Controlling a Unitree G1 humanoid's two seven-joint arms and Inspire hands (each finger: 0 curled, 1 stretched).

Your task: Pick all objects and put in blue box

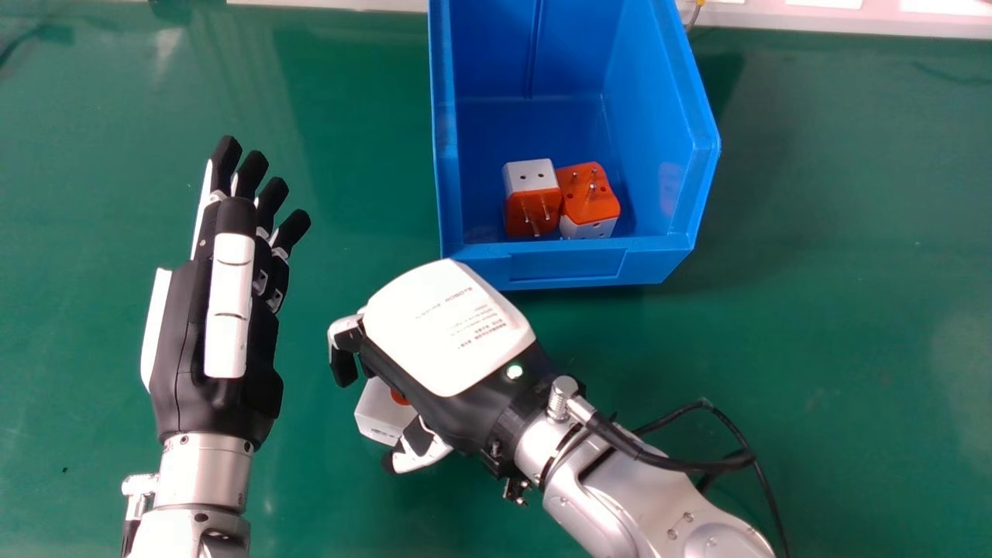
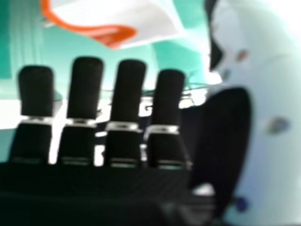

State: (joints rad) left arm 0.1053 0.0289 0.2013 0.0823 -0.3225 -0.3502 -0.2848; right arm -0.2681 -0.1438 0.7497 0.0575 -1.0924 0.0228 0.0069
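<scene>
In the head view my right hand (image 1: pixel 449 329) is over a white and orange adapter (image 1: pixel 381 412), just in front of the box. The adapter lies on the table between the thumb and the fingers, partly covered by the hand. In the right hand view the adapter (image 2: pixel 155 21) is beyond the tips of my partly closed right hand (image 2: pixel 124 94), with a gap between them. My left hand (image 1: pixel 225 310) is at the left with straight fingers and holds nothing. Two more orange and white adapters, one (image 1: pixel 532 198) beside the other (image 1: pixel 589 198), lie inside the blue box (image 1: pixel 570 266).
The blue box stands at the back centre, its low front wall close to my right hand. Green table surface (image 1: pixel 837 310) extends to the right and between the hands. A black cable (image 1: pixel 736 438) loops beside the right forearm.
</scene>
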